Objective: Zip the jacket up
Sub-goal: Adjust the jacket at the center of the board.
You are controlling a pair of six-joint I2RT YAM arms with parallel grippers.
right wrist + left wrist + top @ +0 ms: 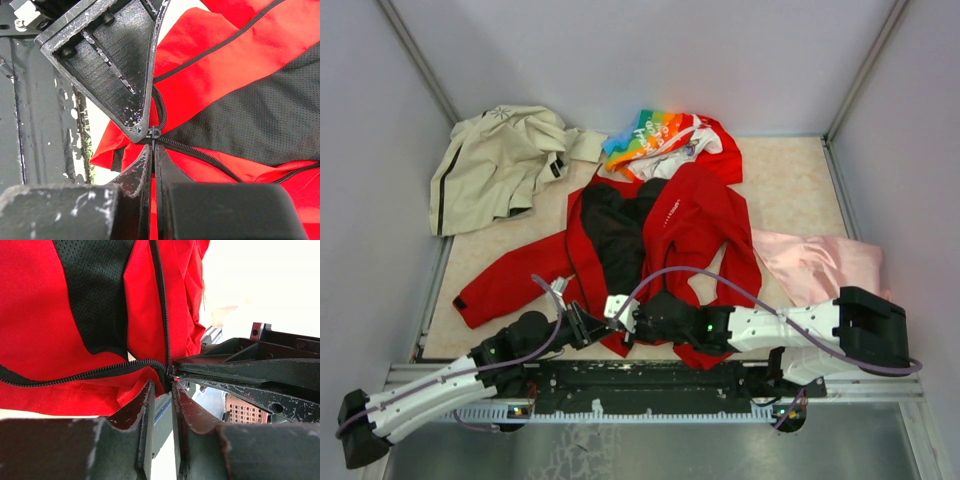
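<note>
The left arm (430, 393) and right arm (790, 325), mounted on the black rail (650, 380), had white shells and black joints (a green light glowed on the right one, above the rail). Purple cables (692, 269) ran along both. The fingers (132, 412) were dark, triangular, scuffed pale at their edges.

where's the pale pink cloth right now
In the top view, the pale pink cloth lies on the right side, right beside the bright red jacket.
</note>
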